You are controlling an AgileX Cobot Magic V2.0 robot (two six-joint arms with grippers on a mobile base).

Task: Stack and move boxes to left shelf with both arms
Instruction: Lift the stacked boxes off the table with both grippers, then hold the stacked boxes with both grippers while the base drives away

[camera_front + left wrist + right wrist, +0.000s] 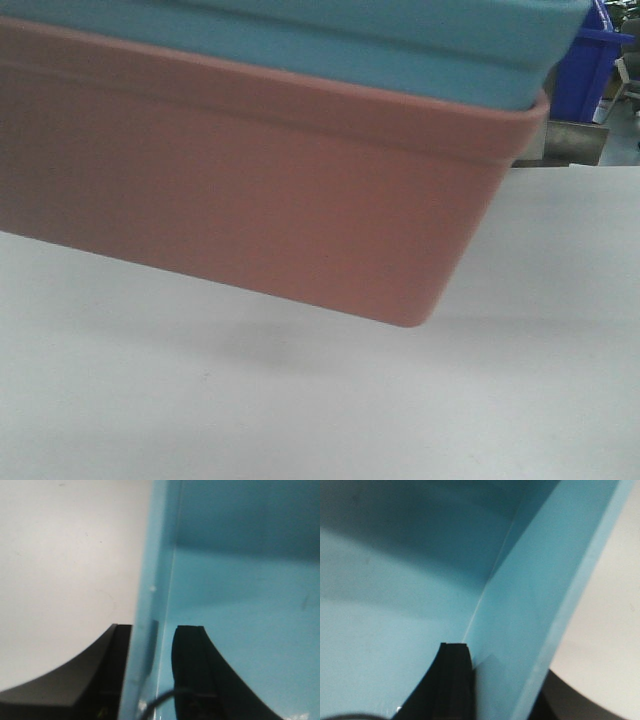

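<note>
The boxes are nested: the light blue box (400, 45) sits inside the salmon pink box (250, 180). Both hang tilted above the white tabletop (300, 400), with a shadow under them. In the left wrist view my left gripper (152, 630) is shut on the light blue box's wall (150, 580), one finger (192, 670) inside and the other outside. In the right wrist view my right gripper (505, 665) is shut on the opposite light blue wall (535, 605), with one finger (452, 680) inside and the other at the outer rim. The left shelf is out of view.
A dark royal-blue storage bin (590, 60) stands beyond the table's far right edge, with a metal bar (575, 140) below it. White tabletop shows to the left of the left gripper (60, 570) and to the right of the right gripper (605, 630).
</note>
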